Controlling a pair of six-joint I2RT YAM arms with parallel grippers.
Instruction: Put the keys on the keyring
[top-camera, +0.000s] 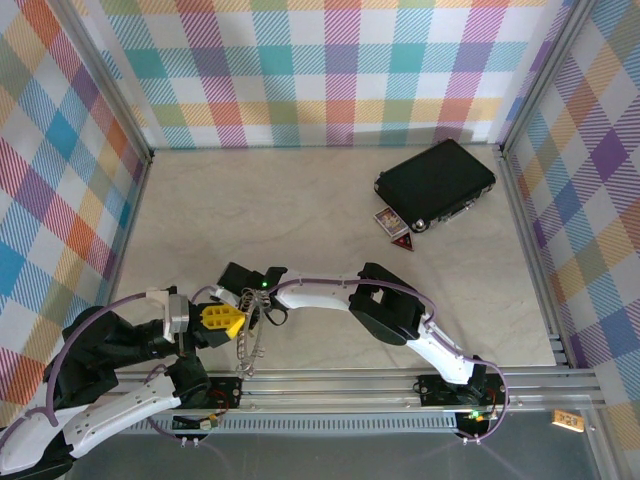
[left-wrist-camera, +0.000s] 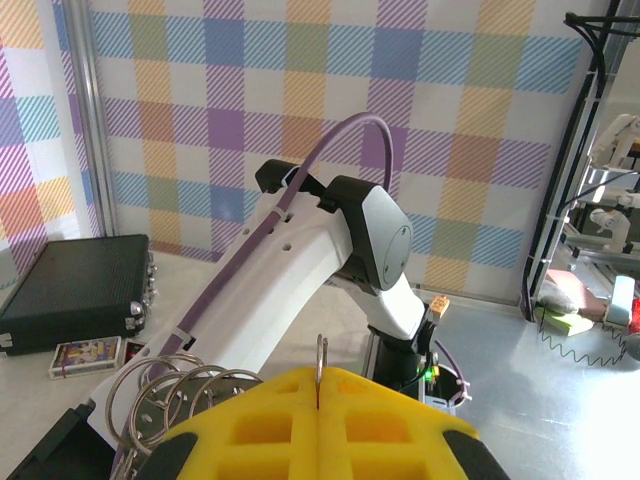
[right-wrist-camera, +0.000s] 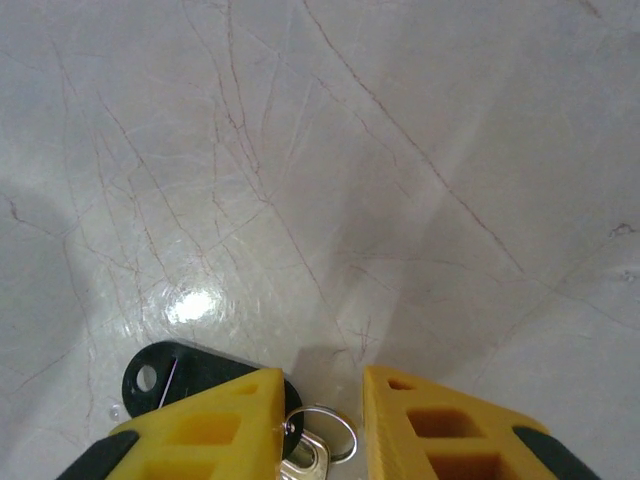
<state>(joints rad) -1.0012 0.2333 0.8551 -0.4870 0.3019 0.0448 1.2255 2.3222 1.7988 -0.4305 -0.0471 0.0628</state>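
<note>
Keyring (left-wrist-camera: 168, 402) upright, we pinch it in the left gripper (left-wrist-camera: 320, 392) for threading. Our right gripper (right-wrist-camera: 324, 398) straddles the keys (right-wrist-camera: 195, 372), spread.

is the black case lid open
No, the black case lies flat with its lid shut, near the far right corner.

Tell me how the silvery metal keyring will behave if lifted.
Likely stiff: the silvery metal keyring is pinched upright in the shut left gripper. It probably tilts and may slip, as only a thin ring edge sits between its yellow fingers.
</note>
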